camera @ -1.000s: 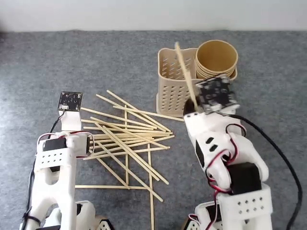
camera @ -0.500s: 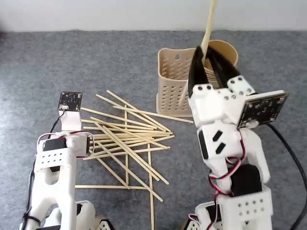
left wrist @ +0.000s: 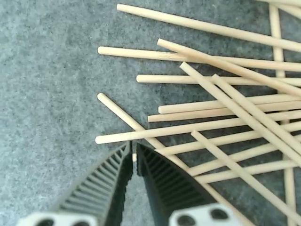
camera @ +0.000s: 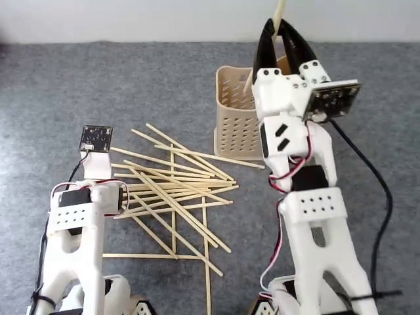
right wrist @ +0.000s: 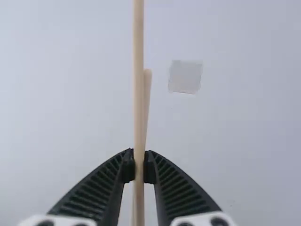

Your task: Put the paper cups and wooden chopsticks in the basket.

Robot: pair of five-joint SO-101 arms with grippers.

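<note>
Right pincer (right wrist: 138, 165) clamped tight on a chopstick (right wrist: 138, 70), with a second stick (right wrist: 147, 94) tucked just behind it. Right arm is raised, pincer pointing up above the basket (camera: 233, 125). Left pincer (left wrist: 133, 151) nearly closed with a thin slit, gripping nothing, tips just over the loose chopstick pile (camera: 174, 190). Left arm sits low beside the pile. Grey felt desk (camera: 98, 79), white wall (camera: 131, 20) behind.

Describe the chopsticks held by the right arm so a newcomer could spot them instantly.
Find the beige perforated basket at the far side of the grey mat. There the right arm's tool is shut on two chopsticks. They point up in the air, while the pile of others lies flat and crisscrossed on the mat.
</note>
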